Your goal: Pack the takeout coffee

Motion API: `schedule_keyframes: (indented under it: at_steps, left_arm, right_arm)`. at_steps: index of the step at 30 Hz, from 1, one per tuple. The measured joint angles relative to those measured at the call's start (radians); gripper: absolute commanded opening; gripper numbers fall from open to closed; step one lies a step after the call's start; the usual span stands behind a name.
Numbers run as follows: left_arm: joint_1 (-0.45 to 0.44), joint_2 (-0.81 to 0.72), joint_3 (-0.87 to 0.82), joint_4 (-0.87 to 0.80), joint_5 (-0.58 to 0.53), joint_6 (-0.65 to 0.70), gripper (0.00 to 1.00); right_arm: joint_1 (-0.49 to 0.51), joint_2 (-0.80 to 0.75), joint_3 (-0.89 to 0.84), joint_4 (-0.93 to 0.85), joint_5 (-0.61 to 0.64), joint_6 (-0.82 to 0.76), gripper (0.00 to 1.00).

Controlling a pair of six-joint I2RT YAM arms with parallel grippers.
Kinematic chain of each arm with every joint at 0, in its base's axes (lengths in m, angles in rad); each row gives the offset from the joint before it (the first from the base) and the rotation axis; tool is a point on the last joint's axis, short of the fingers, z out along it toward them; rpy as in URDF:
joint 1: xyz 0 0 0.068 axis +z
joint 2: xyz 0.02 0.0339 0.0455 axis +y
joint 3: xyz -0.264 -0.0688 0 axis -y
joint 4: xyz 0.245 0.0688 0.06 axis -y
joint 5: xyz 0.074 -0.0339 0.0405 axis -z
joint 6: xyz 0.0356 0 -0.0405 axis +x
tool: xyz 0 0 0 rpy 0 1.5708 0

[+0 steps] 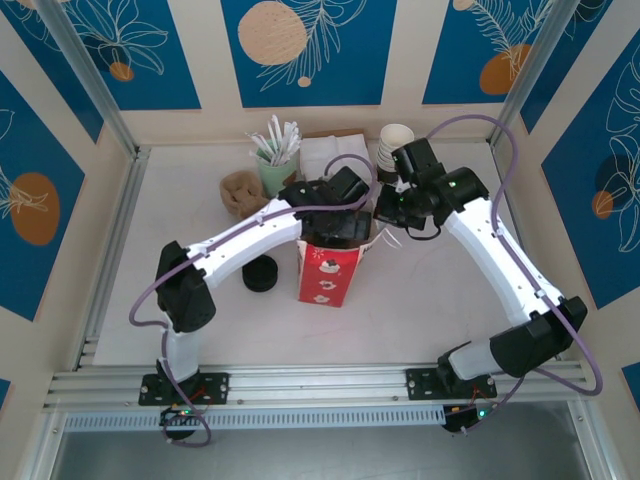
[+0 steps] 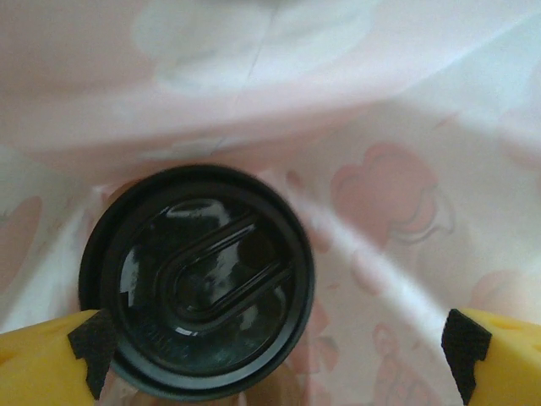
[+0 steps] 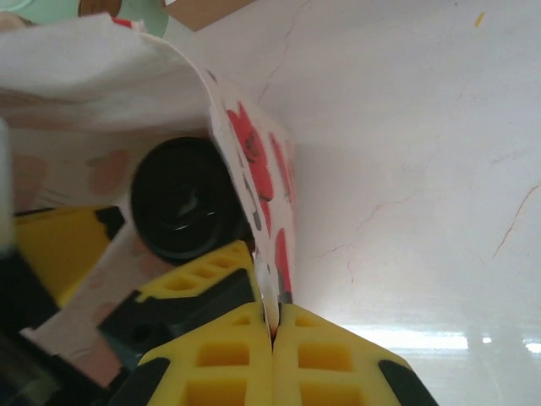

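The takeout coffee [image 2: 196, 283] stands inside the red paper bag [image 1: 325, 275]. From above I see its round black lid against the bag's pale printed lining [image 2: 380, 194]. My left gripper [image 2: 279, 342] reaches into the bag's mouth and is open. Its fingers are spread wide, and the lid lies between them, close to the left pad [image 2: 91, 340]. My right gripper [image 3: 275, 317] is shut on the bag's upper edge [image 3: 262, 169] and holds that side out. The black lid [image 3: 182, 211] shows just past it. In the top view the right gripper [image 1: 385, 222] meets the bag's right rim.
A short black stack of lids [image 1: 262, 274] sits left of the bag. At the back stand a green holder with stirrers [image 1: 276, 165], a brown crumpled lump [image 1: 242, 190], white napkins [image 1: 330, 155] and stacked white cups [image 1: 396, 140]. Walls close in on three sides.
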Motion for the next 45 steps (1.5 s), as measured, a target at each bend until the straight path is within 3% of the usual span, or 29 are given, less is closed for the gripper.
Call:
schedule_keyframes:
  at_steps: [5,11,17,23,29,35,45]
  left_arm:
    - [0.006,0.000,-0.052,0.093,0.123,0.028,1.00]
    - [0.009,0.000,-0.032,0.104,0.132,0.042,1.00]
    - [0.009,0.000,-0.010,0.103,0.132,0.052,1.00]
    - [0.016,0.000,-0.010,0.119,0.166,0.093,1.00]
    - [0.021,0.000,-0.006,0.127,0.206,0.160,1.00]
    - [0.023,0.001,0.104,0.070,0.203,0.197,1.00]
    - [0.024,-0.019,0.187,0.042,0.240,0.171,1.00]
  right_arm:
    - [-0.042,-0.016,-0.012,0.007,-0.037,0.000,0.00]
    - [-0.046,-0.017,-0.012,0.006,-0.046,0.000,0.00]
    - [-0.055,-0.021,-0.016,0.010,-0.062,-0.019,0.31]
    - [-0.193,-0.042,-0.016,0.037,-0.174,-0.120,0.45]
    - [-0.293,-0.016,0.052,0.058,-0.311,-0.237,0.46]
    - [-0.293,0.006,0.084,0.079,-0.394,-0.275,0.48]
    - [-0.269,0.004,0.047,0.082,-0.408,-0.274,0.52]
